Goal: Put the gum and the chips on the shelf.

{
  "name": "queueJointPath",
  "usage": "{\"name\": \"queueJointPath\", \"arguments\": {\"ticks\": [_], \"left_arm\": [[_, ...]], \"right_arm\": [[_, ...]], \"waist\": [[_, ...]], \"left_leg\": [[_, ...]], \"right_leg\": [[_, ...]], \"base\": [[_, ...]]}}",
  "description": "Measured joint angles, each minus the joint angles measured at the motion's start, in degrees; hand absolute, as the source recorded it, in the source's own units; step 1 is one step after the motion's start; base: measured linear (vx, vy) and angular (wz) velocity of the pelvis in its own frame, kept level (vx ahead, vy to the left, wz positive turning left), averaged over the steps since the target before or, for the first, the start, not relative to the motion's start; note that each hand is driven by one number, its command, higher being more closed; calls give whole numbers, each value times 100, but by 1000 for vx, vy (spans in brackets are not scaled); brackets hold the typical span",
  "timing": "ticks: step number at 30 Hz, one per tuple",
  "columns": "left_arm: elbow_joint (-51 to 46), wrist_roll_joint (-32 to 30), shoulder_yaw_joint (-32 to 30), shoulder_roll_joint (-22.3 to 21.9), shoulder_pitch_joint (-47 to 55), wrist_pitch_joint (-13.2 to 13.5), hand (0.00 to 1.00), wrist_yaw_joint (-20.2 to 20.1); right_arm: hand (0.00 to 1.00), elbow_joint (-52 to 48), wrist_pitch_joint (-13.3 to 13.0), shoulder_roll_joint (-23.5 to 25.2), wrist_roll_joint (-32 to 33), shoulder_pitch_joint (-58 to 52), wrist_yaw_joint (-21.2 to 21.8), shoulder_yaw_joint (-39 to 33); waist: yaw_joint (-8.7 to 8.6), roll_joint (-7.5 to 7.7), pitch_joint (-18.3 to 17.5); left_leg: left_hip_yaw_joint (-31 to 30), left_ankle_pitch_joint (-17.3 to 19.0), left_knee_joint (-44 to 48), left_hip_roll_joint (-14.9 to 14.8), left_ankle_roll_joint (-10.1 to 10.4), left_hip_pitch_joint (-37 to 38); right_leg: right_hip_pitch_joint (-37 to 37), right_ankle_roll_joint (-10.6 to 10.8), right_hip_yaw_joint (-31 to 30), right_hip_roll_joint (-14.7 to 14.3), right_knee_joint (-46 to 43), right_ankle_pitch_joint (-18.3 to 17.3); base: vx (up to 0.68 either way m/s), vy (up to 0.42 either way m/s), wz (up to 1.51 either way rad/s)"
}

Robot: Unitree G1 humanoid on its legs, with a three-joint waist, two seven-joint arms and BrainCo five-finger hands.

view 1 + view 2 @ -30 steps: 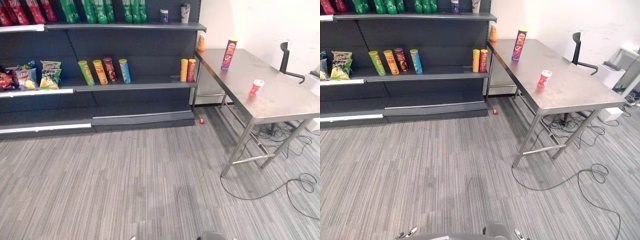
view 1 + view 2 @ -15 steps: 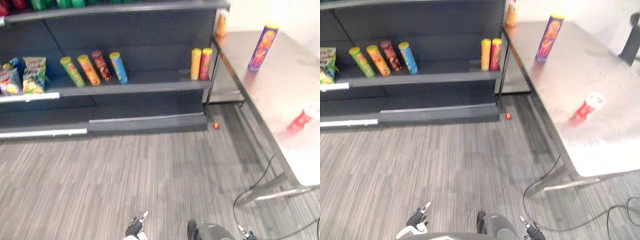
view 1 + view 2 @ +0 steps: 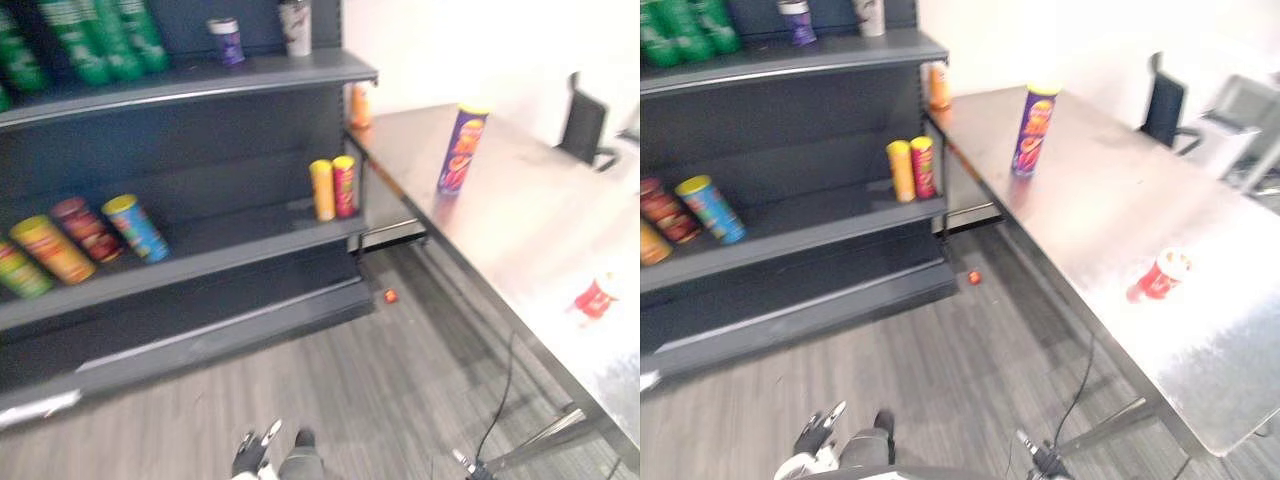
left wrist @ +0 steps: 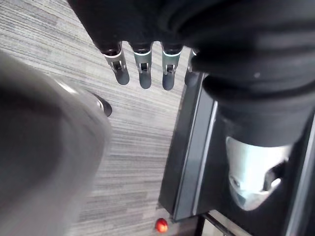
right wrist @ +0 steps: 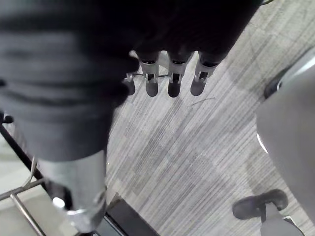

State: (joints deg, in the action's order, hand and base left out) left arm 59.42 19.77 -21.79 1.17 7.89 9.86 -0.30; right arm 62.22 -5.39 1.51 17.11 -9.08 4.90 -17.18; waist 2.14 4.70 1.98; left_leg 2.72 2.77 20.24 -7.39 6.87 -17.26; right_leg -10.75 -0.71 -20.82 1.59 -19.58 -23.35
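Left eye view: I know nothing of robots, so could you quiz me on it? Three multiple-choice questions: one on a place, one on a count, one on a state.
1. Where does the purple chips can stand?
A. on the floor
B. on the steel table
C. on the top shelf

2. How many cans stand upright at the end of the middle shelf nearest the table?
A. one
B. two
C. four

3. The robot's left hand is:
A. shut on the gum
B. shut on a can
C. open, holding nothing

Answers: 1 B, the can is upright on the tabletop. 2 B, a yellow can and a red can stand side by side. 3 C, its fingers are straight above bare carpet.
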Motion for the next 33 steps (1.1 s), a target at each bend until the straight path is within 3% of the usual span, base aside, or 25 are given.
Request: {"name": "queueJointPath", "arguments": {"ticks": [1, 2, 4, 5, 6, 8, 10, 12, 14, 15, 17, 19, 21, 22, 23, 24, 26, 29, 30, 31, 32, 33], "left_arm": [[26, 5, -26, 34, -2, 0, 0, -5], [215, 9, 2, 123, -81, -21, 0, -18], [437, -23, 19, 200, -193, -76, 0, -13], [494, -34, 81, 199, -188, -126, 0, -10], [573, -64, 125, 206, -198, -136, 0, -12], [653, -79, 176, 184, -242, -163, 0, -9], [658, -79, 187, 166, -265, -165, 0, -8], [647, -91, 124, 127, -223, -165, 0, -6], [641, -94, 98, 96, -201, -165, 0, -4], [649, -260, 90, -67, -194, -165, 0, -3], [628, -343, 93, -166, -247, -170, 0, -18], [537, -489, 6, -262, -308, -169, 0, -53], [369, -486, -274, -296, -301, -165, 0, -96], [323, -482, -427, -388, -271, -164, 0, -117], [265, -432, -534, -443, -228, -163, 0, -114], [193, -402, -561, -428, -179, -157, 0, -108], [141, -341, -550, -358, -144, -118, 0, -118], [148, -246, -486, -315, -160, -82, 0, -119], [155, -238, -426, -307, -170, -45, 0, -111], [171, -236, -271, -298, -182, -35, 0, -121], [212, -239, -163, -296, -191, -31, 0, -126], [260, -245, -100, -163, -222, -32, 0, -145]], "right_arm": [[0, -10, -5, 57, -30, -4, 27, -55], [0, -3, -14, 110, -45, -6, 63, -154], [0, -8, -12, 153, -68, 15, 72, -369], [0, -49, -37, 151, -29, 13, 76, -514], [0, -93, -57, 150, 39, 21, 76, -568], [0, -151, -112, 142, 249, 27, 63, -710], [0, -172, -119, 130, 367, 7, 46, -725], [0, -266, -118, 145, 367, -23, 42, -700], [0, -285, -117, 128, 378, -14, 28, -679], [0, -280, -117, 27, 354, 24, -21, -585], [0, -293, -120, -32, 296, 142, -67, -556], [0, -324, -115, -107, 262, 197, -74, -476], [0, -403, -110, -95, 118, 167, -77, -412], [0, -461, -108, -192, 52, 163, -102, -241], [0, -457, -107, -236, 37, 179, -133, -194], [0, -448, -107, -229, 41, 181, -177, -148], [0, -283, -106, -182, 46, 216, -222, -146], [0, -155, -102, -157, 84, 278, -222, -115], [0, -115, -102, -161, 87, 267, -208, -88], [0, -76, -106, -185, 100, 218, -176, -82], [0, -98, -115, -221, 158, 165, -154, -85], [0, -38, -85, -166, 177, 173, -84, -63]], "waist": [[-46, 53, -21], [-62, 74, -17], [-100, 87, 11], [-168, 18, 57], [-202, -26, 86], [-223, -121, 153], [-307, -141, 165], [-344, -157, 169], [-342, -172, 169], [-321, -357, 191], [-339, -541, 270], [-354, -615, 421], [-329, -509, 489], [-213, -641, 519], [-126, -697, 508], [-77, -666, 504], [12, -530, 523], [24, -423, 510], [22, -404, 514], [18, -434, 496], [12, -510, 454], [2, -438, 414]], "left_leg": [[119, 135, 110, 9, -74, 56], [326, 364, 227, 14, -185, 225], [653, 597, 132, 42, -381, 710], [814, 710, -37, 33, -478, 1082], [936, 757, -177, 36, -516, 1352], [1108, 827, -560, 42, -559, 1894], [1260, 868, -997, 45, -576, 2394], [1429, 997, -1229, 38, -510, 2711], [1689, 1056, -1393, 56, -421, 2903], [1907, 1084, -1657, -30, -373, 3061], [2056, 1002, -1705, -44, -270, 3169], [2074, 974, -1104, -162, -214, 3051], [1759, 966, 1198, -593, -169, 2202], [1180, 931, 2858, -842, -120, 1470], [767, 959, 3867, -924, -128, 977], [600, 1026, 4100, -931, -162, 786], [602, 1221, 3703, -884, -184, 650], [120, 1403, 2162, -592, -188, 540], [-155, 1370, 1647, -457, -197, 544], [-530, 1093, 890, -304, -259, 571], [-785, 713, 334, -273, -92, 602], [-739, 761, 274, -129, 105, 733]], "right_leg": [[132, 29, -60, 20, -357, 107], [403, 61, -173, -17, -1137, 428], [876, 273, -142, -112, -2366, 1355], [1136, 514, -56, -131, -3028, 1869], [1388, 595, 162, -82, -3452, 1916], [1842, 448, 825, 110, -3959, 1804], [2115, 276, 1414, 195, -3788, 1590], [2270, 265, 2104, 280, -3019, 1335], [2249, 207, 3041, 446, -1912, 1320], [1841, -82, 4091, 430, -1058, 1070], [1566, -240, 4470, 278, -515, 904], [1329, -255, 4320, 86, -99, 836], [960, -256, 4047, -99, 341, 838], [738, -288, 3818, -327, 534, 820], [595, -370, 3495, -506, 572, 769], [450, -394, 3239, -596, 619, 753], [181, -387, 2720, -618, 711, 758], [21, -268, 1935, -468, 752, 721], [0, -206, 1739, -389, 753, 691], [-11, -72, 1562, -324, 752, 655], [8, 34, 1420, -328, 748, 609], [20, 177, 1205, -157, 760, 567]], "base": [[718, 480, -88], [519, 370, -74], [492, 367, -72], [248, 219, -61], [265, 239, -71], [245, 201, -52], [193, 96, -29], [218, -15, -35], [265, -66, -69], [300, -65, -84], [342, -79, -64], [308, -155, -54], [274, -165, -60], [251, -6, -109], [253, 38, -143], [283, 59, -139], [359, 86, -152], [318, 179, -153], [392, 321, -146], [330, 296, -111], [322, 317, -101], [243, 241, -65]]}}
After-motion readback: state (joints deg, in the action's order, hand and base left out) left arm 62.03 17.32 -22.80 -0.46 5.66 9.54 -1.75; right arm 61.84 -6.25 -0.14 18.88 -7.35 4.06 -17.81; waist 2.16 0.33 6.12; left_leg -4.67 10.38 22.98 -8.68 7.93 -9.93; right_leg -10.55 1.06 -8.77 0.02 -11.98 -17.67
